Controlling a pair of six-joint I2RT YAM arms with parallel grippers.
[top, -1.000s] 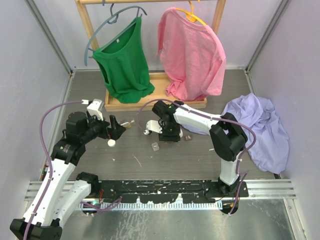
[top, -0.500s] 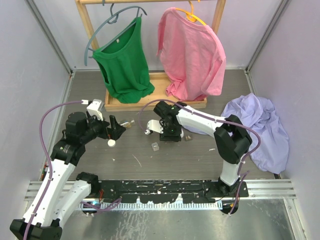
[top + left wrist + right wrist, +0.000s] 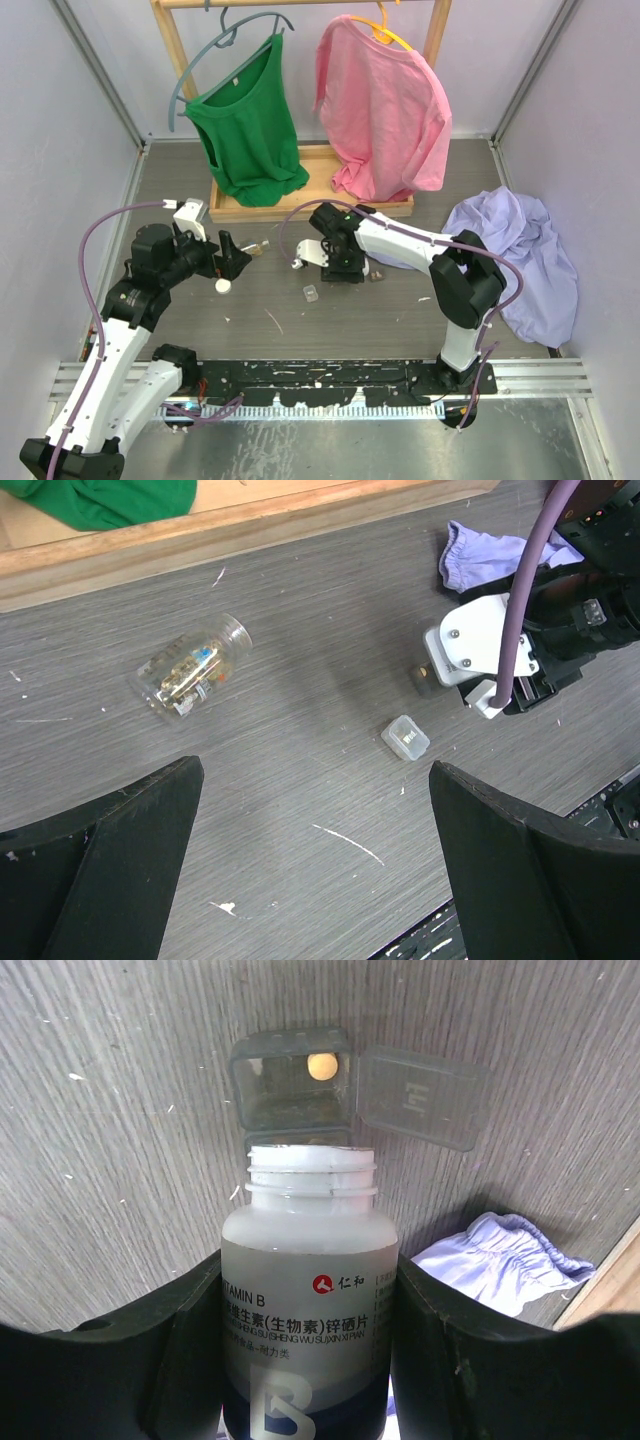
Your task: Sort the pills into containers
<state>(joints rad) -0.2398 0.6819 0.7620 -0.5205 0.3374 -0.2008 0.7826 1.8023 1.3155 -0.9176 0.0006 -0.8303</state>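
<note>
The right hand [image 3: 310, 1260] is closed about halfway on a white vitamin bottle [image 3: 308, 1300], its fingers [image 3: 190, 1360] pressed against the bottle's two sides. The bottle has no cap, and its open mouth points at a small tub [image 3: 290, 1085] that stands open on the grey tabletop [image 3: 400, 320] just beyond the neck. One round yellowish pill [image 3: 320, 1065] lies inside this tub, and its hinged lid [image 3: 425, 1095] is folded flat out to the side. A bit of lilac cloth [image 3: 500, 1260] shows beside the bottle. The left hand [image 3: 315, 780] holds nothing; its jaws stand wide apart over the tabletop. Ahead of it a clear jar [image 3: 190, 670] with mixed pills lies on its side, and a second small clear tub [image 3: 405, 738], lid shut, sits near the right hand. A white round cap [image 3: 222, 285] lies just beside the left hand. Further back, a green shirt [image 3: 245, 130] and a pink shirt [image 3: 385, 110] hang on a wooden rack [image 3: 300, 205].
</note>
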